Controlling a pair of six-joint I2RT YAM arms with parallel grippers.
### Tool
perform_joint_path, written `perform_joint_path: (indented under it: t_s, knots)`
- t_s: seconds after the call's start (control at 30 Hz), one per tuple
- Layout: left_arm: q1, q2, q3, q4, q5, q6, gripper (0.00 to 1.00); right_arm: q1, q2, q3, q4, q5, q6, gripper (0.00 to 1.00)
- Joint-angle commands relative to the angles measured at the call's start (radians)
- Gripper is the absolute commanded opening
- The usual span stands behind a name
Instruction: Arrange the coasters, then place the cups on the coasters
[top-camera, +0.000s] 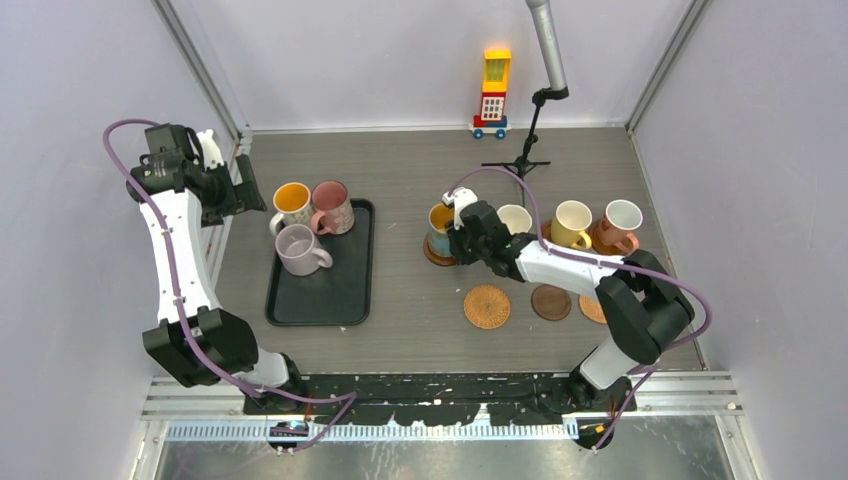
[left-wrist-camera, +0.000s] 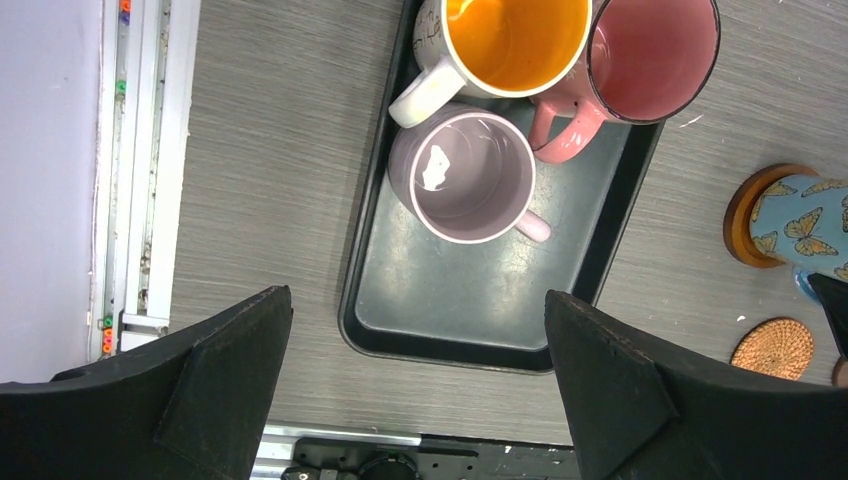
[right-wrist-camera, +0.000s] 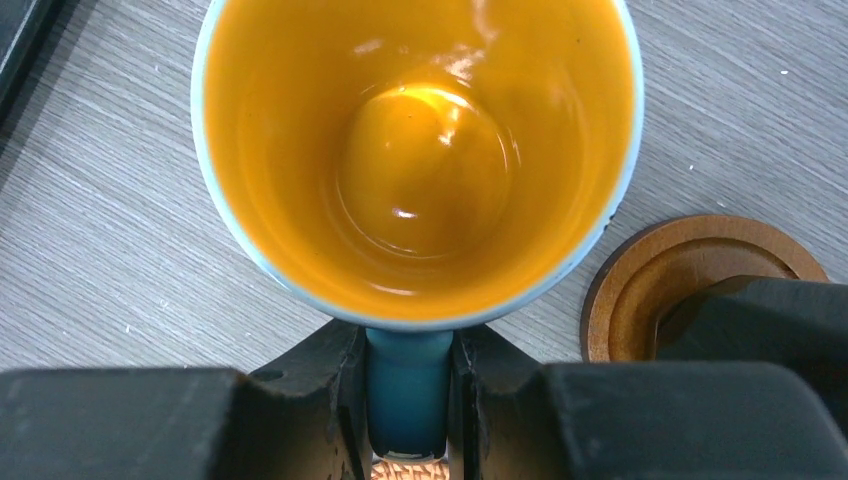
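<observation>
Low in its wrist view, the right gripper (right-wrist-camera: 408, 400) clamps the handle of the blue ceramic mug with orange inside (right-wrist-camera: 420, 150), while the left gripper (left-wrist-camera: 418, 300) stands wide apart.

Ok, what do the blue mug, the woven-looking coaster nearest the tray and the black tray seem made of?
The blue mug looks like glazed ceramic, glossy, with sharp highlights on its orange inside. The woven coaster is likely rattan or similar fibre, matt, with a ringed weave. The tray is black plastic or coated metal, unclear which; dull sheen, scuffed floor.
</observation>
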Motion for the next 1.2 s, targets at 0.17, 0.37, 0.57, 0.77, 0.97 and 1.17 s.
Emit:
perform_joint_path:
  t_s: [0.17, 0.37, 0.57, 0.77, 0.97, 1.17]
  knots:
    - [0.007, 0.000, 0.031, -0.001, -0.008, 0.021, 1.00, 0.000, -0.005, -0.002, 0.161, 0.007, 0.015, 0.34]
    - [0.007, 0.017, 0.040, -0.017, -0.003, 0.038, 1.00, 0.005, -0.051, 0.000, 0.086, -0.017, 0.021, 0.53]
    - [0.007, 0.046, 0.051, -0.062, 0.001, 0.093, 1.00, 0.034, -0.152, 0.024, -0.060, -0.025, 0.030, 0.68]
    - [0.014, 0.108, 0.083, -0.126, 0.025, 0.123, 1.00, 0.042, -0.223, 0.127, -0.219, -0.022, 0.005, 0.70]
    - [0.034, 0.137, 0.074, -0.137, 0.078, 0.154, 1.00, 0.084, -0.163, 0.282, -0.242, -0.066, -0.039, 0.70]
    - [0.053, 0.159, 0.087, -0.166, 0.111, 0.167, 1.00, 0.190, 0.064, 0.535, -0.264, -0.138, -0.058, 0.70]
